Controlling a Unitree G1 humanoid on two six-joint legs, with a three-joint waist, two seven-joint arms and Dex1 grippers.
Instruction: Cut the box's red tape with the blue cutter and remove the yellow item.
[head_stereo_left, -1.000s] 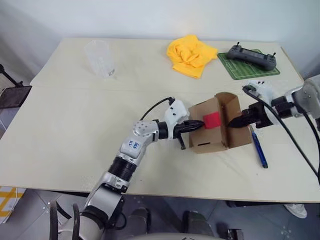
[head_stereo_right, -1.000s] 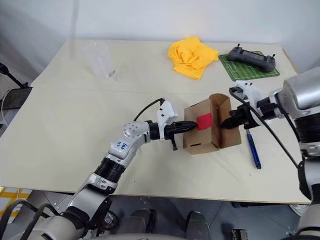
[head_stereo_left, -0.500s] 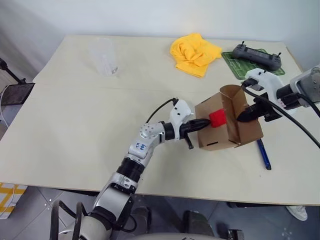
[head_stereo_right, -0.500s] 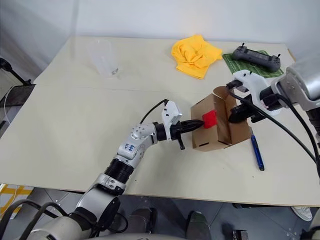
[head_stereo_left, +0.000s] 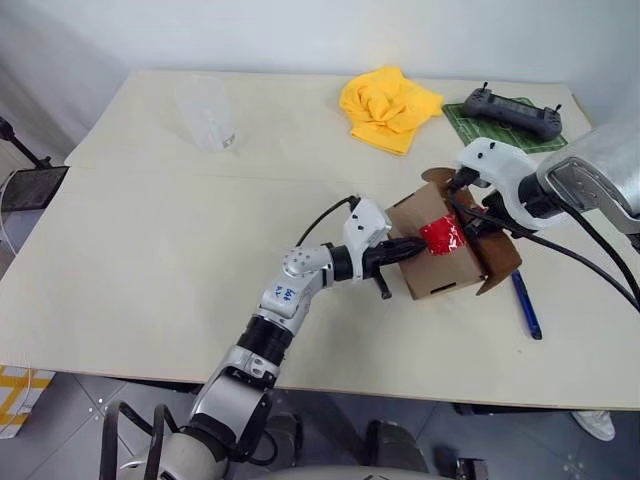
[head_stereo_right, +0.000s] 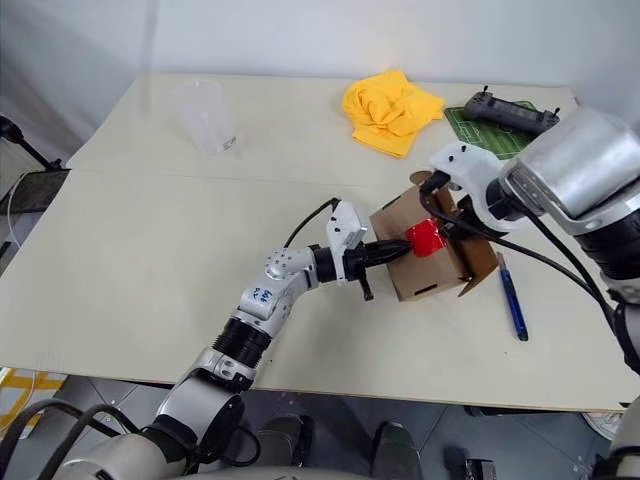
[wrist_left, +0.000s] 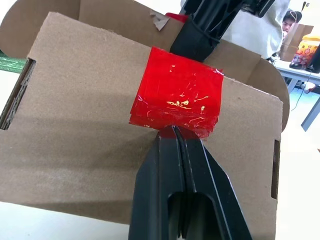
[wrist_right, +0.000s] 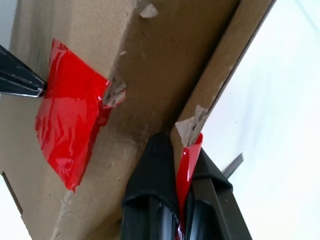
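Box (head_stereo_left: 450, 250) of brown cardboard is held tipped above the tabletop (head_stereo_left: 150, 260), between the two tools. The left tool (head_stereo_left: 418, 243) points sideways at it, fingers pressed together with nothing between them, and their tips touch the lower edge of the red tape (wrist_left: 176, 95) on the box's side. The right tool (wrist_right: 184, 165) comes down from the other side of the box; its fingers are closed on the edge of a cardboard flap, with a strip of the red tape pinched between them. A thin slot is cut in the box wall just below the left tool.

The blue cutter (head_stereo_left: 526, 304) lies flat on the tabletop beside the box, on the right tool's side, untouched. Behind the right tool lie a yellow cloth (head_stereo_left: 388, 94) with many folds and a black controller (head_stereo_left: 506, 112) on a green mat (head_stereo_left: 470, 128). Well away from the left tool stands a clear plastic cup (head_stereo_left: 205, 113)
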